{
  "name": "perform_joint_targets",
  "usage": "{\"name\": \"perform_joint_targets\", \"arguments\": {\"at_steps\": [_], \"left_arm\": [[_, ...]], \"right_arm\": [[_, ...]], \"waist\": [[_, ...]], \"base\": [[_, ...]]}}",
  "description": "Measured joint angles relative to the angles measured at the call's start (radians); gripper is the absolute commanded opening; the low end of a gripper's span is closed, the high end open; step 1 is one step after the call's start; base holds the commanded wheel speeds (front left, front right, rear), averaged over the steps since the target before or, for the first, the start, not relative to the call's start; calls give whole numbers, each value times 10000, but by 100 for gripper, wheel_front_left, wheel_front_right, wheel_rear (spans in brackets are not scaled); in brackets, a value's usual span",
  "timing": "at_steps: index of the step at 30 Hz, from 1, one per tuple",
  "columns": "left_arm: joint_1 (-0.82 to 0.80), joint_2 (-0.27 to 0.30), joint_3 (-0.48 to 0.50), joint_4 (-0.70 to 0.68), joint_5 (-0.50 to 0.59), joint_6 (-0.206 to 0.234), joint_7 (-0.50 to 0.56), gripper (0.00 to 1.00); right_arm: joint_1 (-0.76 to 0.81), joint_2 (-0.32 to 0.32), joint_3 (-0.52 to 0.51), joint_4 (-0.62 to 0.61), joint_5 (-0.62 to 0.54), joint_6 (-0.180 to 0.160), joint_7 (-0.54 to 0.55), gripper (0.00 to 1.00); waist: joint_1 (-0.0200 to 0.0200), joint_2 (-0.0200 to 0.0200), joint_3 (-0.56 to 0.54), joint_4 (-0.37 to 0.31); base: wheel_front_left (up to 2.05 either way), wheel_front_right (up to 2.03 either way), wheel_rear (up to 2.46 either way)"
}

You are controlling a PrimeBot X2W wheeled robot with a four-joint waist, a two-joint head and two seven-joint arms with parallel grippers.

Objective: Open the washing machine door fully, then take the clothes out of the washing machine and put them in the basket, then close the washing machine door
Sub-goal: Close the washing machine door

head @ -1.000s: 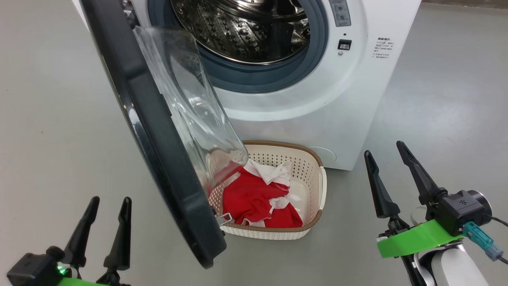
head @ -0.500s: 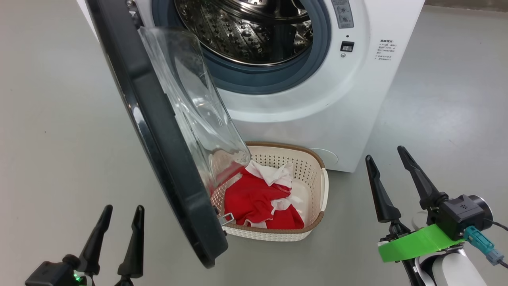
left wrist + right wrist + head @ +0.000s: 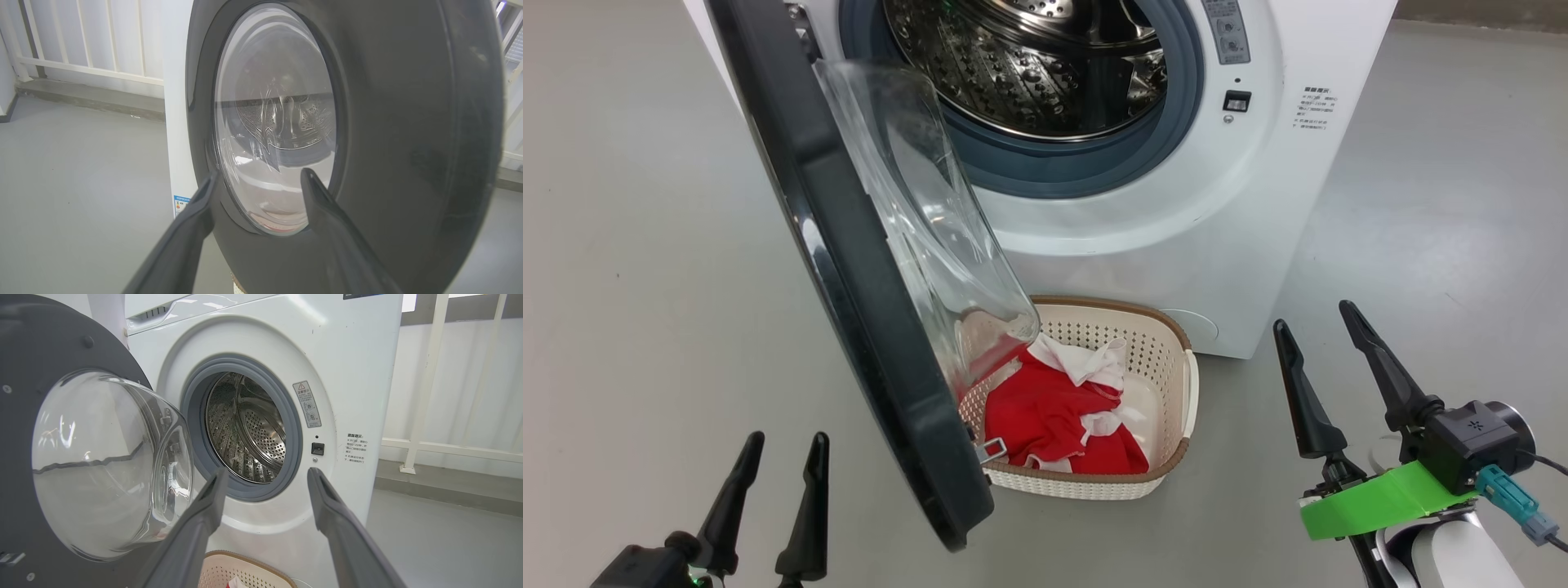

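The washing machine [image 3: 1217, 212] stands open, its steel drum [image 3: 1029, 65] showing no fabric inside. The washing machine door [image 3: 849, 278] swings out toward me, glass bowl [image 3: 931, 220] facing the drum. The basket [image 3: 1111, 304] sits on the floor under the door and holds the red and white clothes [image 3: 1037, 416]. My left gripper [image 3: 788, 445] is open, low at the left, just outside the door's black outer face [image 3: 408, 122]; its fingers [image 3: 192, 228] frame the window. My right gripper [image 3: 1312, 318] is open to the right of the basket, pointing at the drum [image 3: 245, 424].
Grey floor lies on both sides of the machine. A white railing [image 3: 425, 375] and a low grey kerb [image 3: 449, 486] run behind it. The door's latch hook [image 3: 988, 447] sticks out over the basket's near left rim.
My left gripper has moved right, closer to the door's outer face, and sits lower in the head view. The head camera has shifted slightly; door, basket and right gripper keep their places.
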Motion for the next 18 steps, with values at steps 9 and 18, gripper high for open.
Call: {"name": "perform_joint_targets", "arguments": {"at_steps": [9, 18], "left_arm": [[0, 15, 29, 23, 299, 10, 0, 100], [-6, -127, 286, -123, -186, 4, 19, 100]], "right_arm": [[0, 0, 13, 33, 2, 0, 0, 100], [0, 2, 19, 50, 15, 0, 0, 100]], "waist": [[0, 0, -103, 48], [0, 0, -104, 65]], "base": [[0, 0, 0], [0, 0, 0]]}}
